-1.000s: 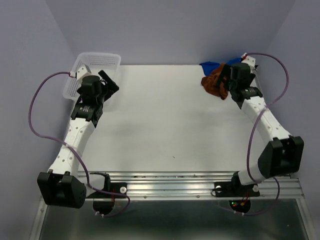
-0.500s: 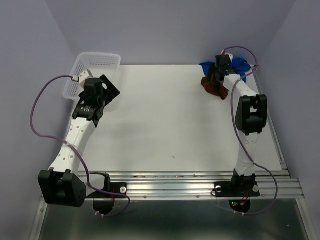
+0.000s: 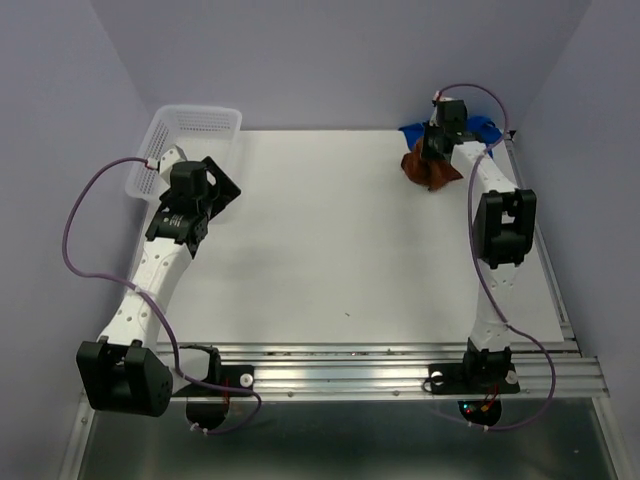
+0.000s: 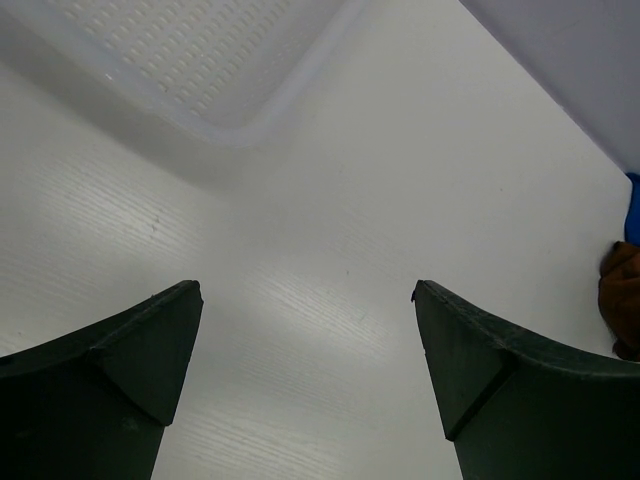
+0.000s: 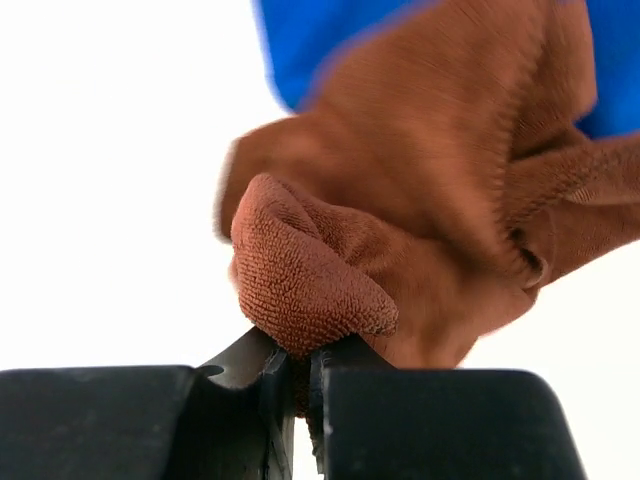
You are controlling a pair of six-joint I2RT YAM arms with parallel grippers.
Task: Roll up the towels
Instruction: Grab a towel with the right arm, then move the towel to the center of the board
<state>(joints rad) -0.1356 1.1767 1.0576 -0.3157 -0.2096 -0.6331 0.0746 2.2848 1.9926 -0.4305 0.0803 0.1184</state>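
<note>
The right jaws are closed to a narrow slit on a thick fold of the brown towel [image 5: 400, 220]. The nubby pile bulges out just above the tips, and the rest of the cloth spreads away beyond them in loose, crumpled folds. Directly behind that bunch, further out from the jaws, lies the blue towel [image 5: 330, 40], and the two cloths overlap or touch. From above, the brown towel [image 3: 428, 168] sits under the right jaws as a small gathered heap at the far right of the bench [image 3: 330, 230]. I cannot tell whether its lower edge rests on the surface.

The left jaws stand wide with nothing between them, over bare bench. The white mesh basket [image 4: 200, 60] lies just ahead and to their left. A sliver of the brown towel [image 4: 622, 300] shows far off to their right, well apart.

The towel looks light, limp and very soft. It should drape and sag from whatever point holds it, and keep no shape of its own. The looped pile probably grips well, so slipping seems a small risk; the larger one is dragging the blue towel along, since the folds lie together. The present hold is on a mid-cloth bunch, which suits pulling the towel clear. For spreading it flat before rolling, a corner or hem edge is likely the better place to pinch, with the other jaws taking the neighbouring corner.
</note>
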